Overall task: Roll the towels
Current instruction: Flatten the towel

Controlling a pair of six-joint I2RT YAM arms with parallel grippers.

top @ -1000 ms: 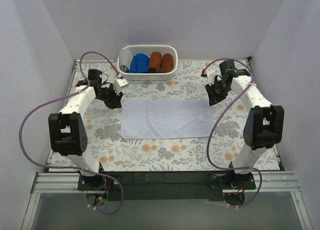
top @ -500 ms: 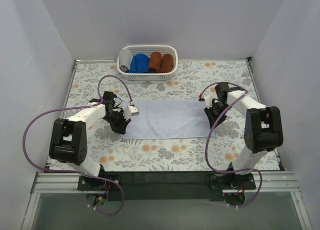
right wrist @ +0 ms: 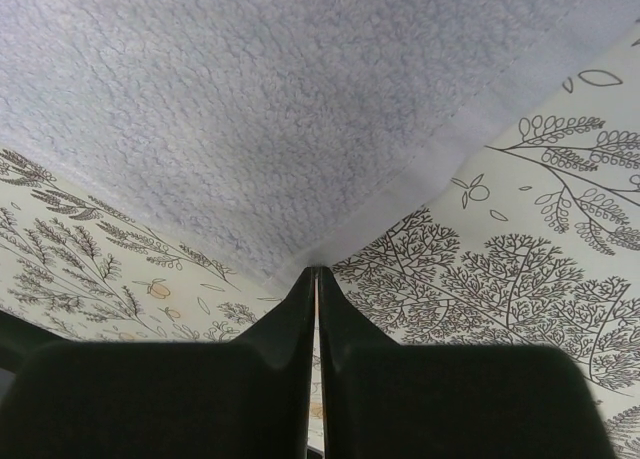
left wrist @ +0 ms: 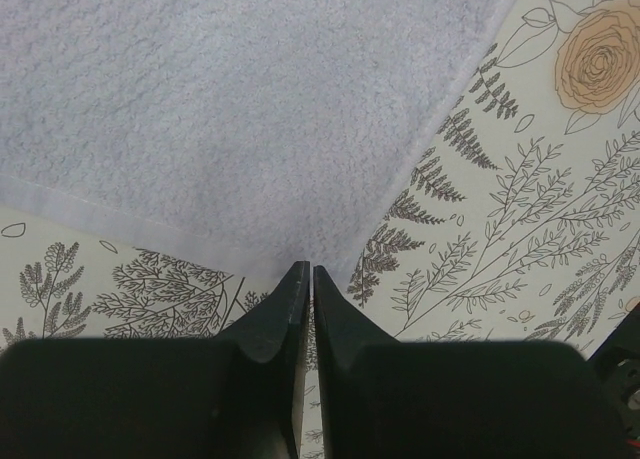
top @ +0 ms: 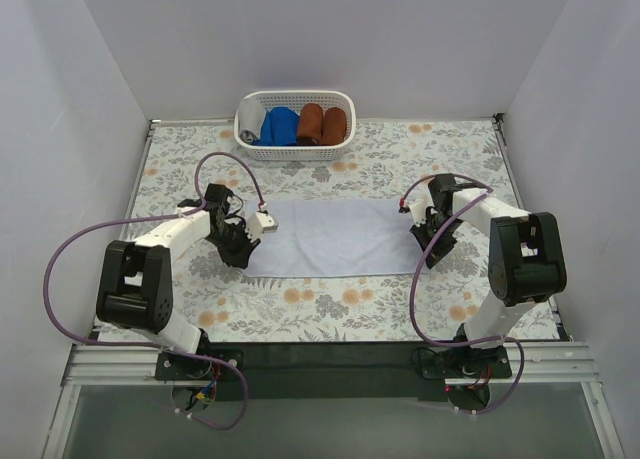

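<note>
The pale blue-lavender towel (top: 335, 237) lay spread flat on the floral table cover (top: 330, 309), on the arms' side of the white basket (top: 300, 152) and apart from it. Both pincers met the towel at its two corners farthest from the basket. The left gripper (left wrist: 305, 271) was closed with that side's corner caught at its tips. The right gripper (right wrist: 315, 272) was pinched on the other corner, where the cloth puckered into its tips.
</note>
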